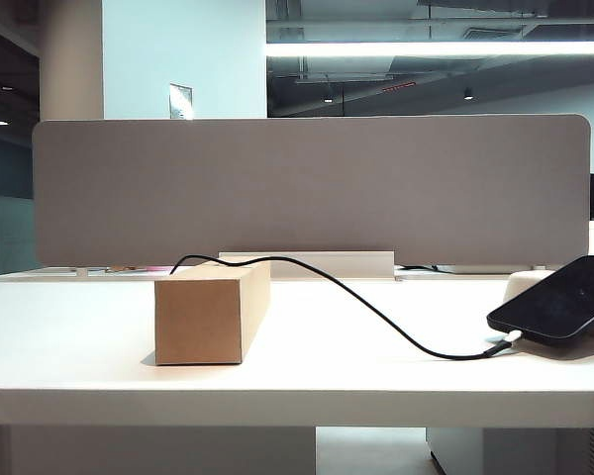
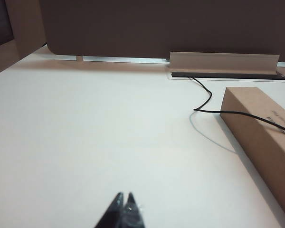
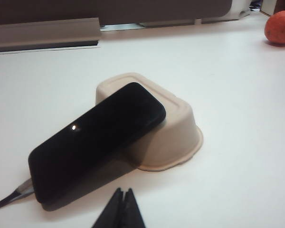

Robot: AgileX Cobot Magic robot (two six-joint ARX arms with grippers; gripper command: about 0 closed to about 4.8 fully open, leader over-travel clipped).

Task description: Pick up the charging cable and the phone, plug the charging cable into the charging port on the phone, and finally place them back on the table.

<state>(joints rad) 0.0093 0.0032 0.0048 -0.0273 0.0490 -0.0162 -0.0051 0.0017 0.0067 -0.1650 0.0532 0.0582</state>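
The black phone (image 1: 559, 299) (image 3: 97, 142) leans tilted on an upturned cream tray (image 3: 173, 130) on the white table (image 1: 69, 336), at the right of the exterior view. The black charging cable (image 1: 371, 309) (image 2: 206, 97) runs from the back slot over the cardboard box (image 1: 210, 312) to the phone's lower short edge, where its silvery plug (image 1: 510, 339) (image 3: 24, 186) sits at the charging port. My left gripper (image 2: 124, 195) is shut and empty over bare table, left of the box. My right gripper (image 3: 123, 190) is shut and empty, just in front of the phone. Neither gripper shows in the exterior view.
A grey partition panel (image 1: 312, 188) closes the back of the table, with a raised cable-slot flap (image 2: 223, 61) (image 3: 45, 31) at its foot. An orange fruit (image 3: 279, 27) lies far off beyond the tray. The cardboard box (image 2: 263, 137) lies right of my left gripper.
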